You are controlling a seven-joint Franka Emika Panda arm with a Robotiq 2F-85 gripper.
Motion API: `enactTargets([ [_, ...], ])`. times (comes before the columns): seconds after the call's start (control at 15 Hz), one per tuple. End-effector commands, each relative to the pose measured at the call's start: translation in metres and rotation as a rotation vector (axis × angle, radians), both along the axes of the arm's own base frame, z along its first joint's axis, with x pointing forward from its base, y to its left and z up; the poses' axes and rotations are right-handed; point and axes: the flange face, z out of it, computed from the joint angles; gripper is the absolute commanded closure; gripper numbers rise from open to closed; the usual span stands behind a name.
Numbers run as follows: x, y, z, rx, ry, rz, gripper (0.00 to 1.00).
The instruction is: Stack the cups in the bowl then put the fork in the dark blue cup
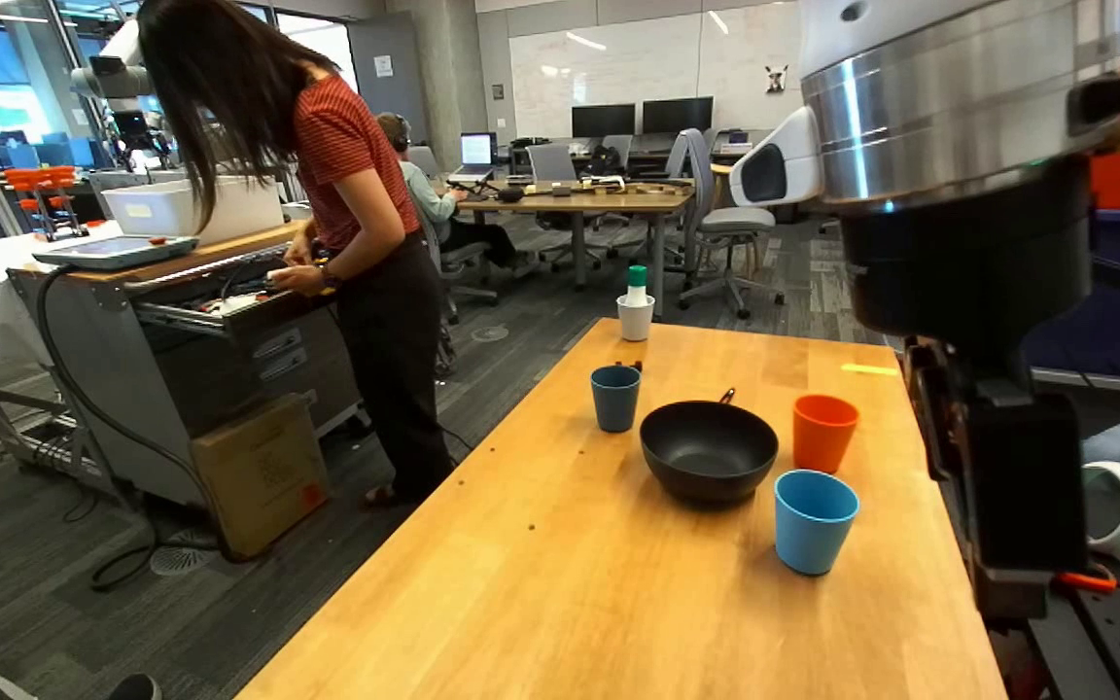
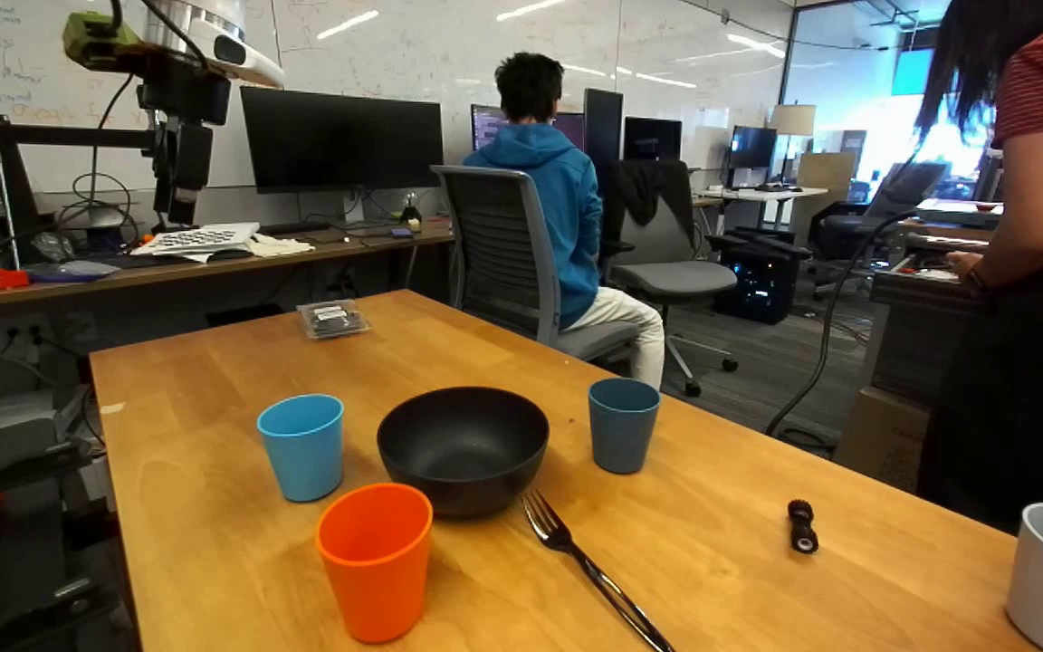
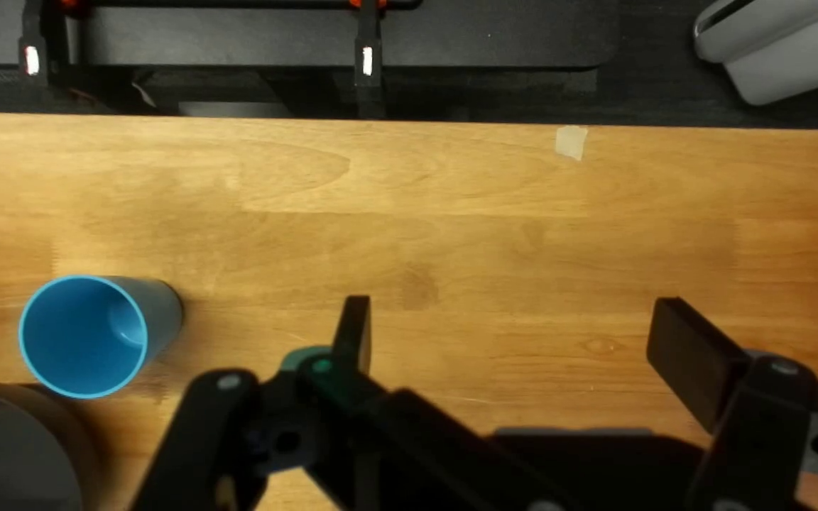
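The black bowl stands on the table with nothing in it. The light blue cup and the orange cup stand upright on one side of it. The dark blue cup stands upright on the opposite side. The fork lies on the table, tines close to the bowl; in an exterior view the bowl mostly hides it. My gripper is open and empty, above the table, off to the side of the light blue cup.
A white cup holding a green-capped bottle stands at one table end. A small black part lies beyond the dark blue cup. A clear flat package lies near a table corner. A person stands beside the table.
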Motion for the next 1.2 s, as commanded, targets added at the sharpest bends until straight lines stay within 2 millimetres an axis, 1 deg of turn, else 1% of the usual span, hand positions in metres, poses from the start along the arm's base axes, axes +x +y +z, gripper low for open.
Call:
enactTargets([
  [0.0, 0.001, -0.001, 0.000, -0.011, -0.013, -0.014, 0.00],
  [0.2, 0.003, -0.008, -0.002, -0.043, -0.038, -0.052, 0.00],
  [0.47, 0.008, -0.029, -0.007, -0.118, -0.094, -0.142, 0.00],
  [0.73, 0.007, -0.051, -0.022, -0.177, -0.149, -0.198, 0.00],
  [0.93, 0.009, -0.069, -0.035, -0.163, -0.225, -0.264, 0.00],
  [1.13, 0.008, -0.087, -0.053, -0.154, -0.243, -0.333, 0.00],
])
